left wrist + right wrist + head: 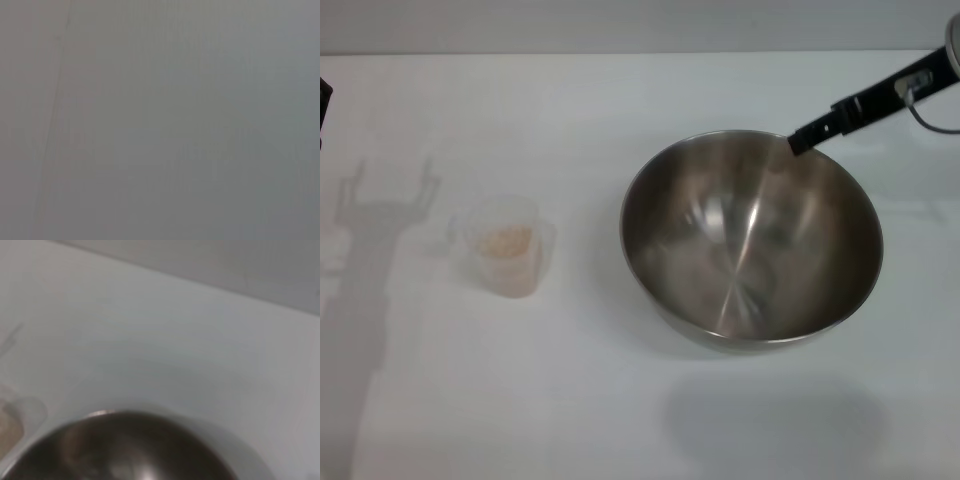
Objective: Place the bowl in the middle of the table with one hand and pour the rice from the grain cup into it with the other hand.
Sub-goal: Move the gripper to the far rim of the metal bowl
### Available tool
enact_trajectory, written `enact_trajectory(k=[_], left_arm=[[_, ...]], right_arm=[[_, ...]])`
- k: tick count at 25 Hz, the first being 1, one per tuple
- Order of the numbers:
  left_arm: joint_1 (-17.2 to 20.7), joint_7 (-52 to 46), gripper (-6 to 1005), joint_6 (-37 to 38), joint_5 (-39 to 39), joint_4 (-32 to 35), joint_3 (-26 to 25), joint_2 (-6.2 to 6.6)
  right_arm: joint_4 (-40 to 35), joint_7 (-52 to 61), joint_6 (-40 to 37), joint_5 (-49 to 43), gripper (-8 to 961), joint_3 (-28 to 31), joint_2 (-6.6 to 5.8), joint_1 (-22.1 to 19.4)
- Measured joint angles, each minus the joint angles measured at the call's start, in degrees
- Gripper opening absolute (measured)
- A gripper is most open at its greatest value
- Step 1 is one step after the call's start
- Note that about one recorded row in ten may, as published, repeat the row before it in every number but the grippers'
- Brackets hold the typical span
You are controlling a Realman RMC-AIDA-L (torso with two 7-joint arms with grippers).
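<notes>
The steel bowl (750,240) stands on the white table (620,100); a shadow lies apart from it on the table near the front edge. My right gripper (800,140) comes in from the far right and is open at the bowl's far rim. The frosted grain cup (505,250) stands on the table left of the bowl, with beige rice (510,240) inside. In the right wrist view the bowl (125,450) and part of the cup (12,422) show. Only a dark sliver of my left gripper (323,100) shows at the left edge, far from the cup.
The left arm's shadow (370,250) falls on the table left of the cup. The table's far edge (620,52) meets a grey wall. The left wrist view shows only a plain grey surface.
</notes>
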Motion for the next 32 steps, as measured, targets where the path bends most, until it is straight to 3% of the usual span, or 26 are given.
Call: enact_trajectory(k=[10, 21, 29, 30, 32], left_arm=[[0.1, 0.0, 818, 0.0, 0.0, -0.2, 0.0, -0.08], [0.0, 0.0, 815, 0.0, 0.0, -0.4, 0.0, -0.09], [0.0, 0.0, 813, 0.1, 0.0, -0.4, 0.0, -0.09], [0.0, 0.0, 813, 0.1, 0.0, -0.5, 0.0, -0.09], [0.0, 0.0, 813, 0.1, 0.0, -0.5, -0.1, -0.09]], right_arm=[[7.7, -1.9, -2.0, -1.5, 715, 0.2, -0.63, 0.2], [13.4, -4.3, -6.6, -1.8, 709, -0.1, -0.32, 0.0], [14.2, -4.6, -7.2, -2.0, 501, -0.3, -0.30, 0.3], [14.3, -5.0, -7.3, -2.0, 263, -0.3, -0.26, 0.4], [14.4, -5.1, -7.4, -2.0, 226, -0.4, -0.21, 0.5]])
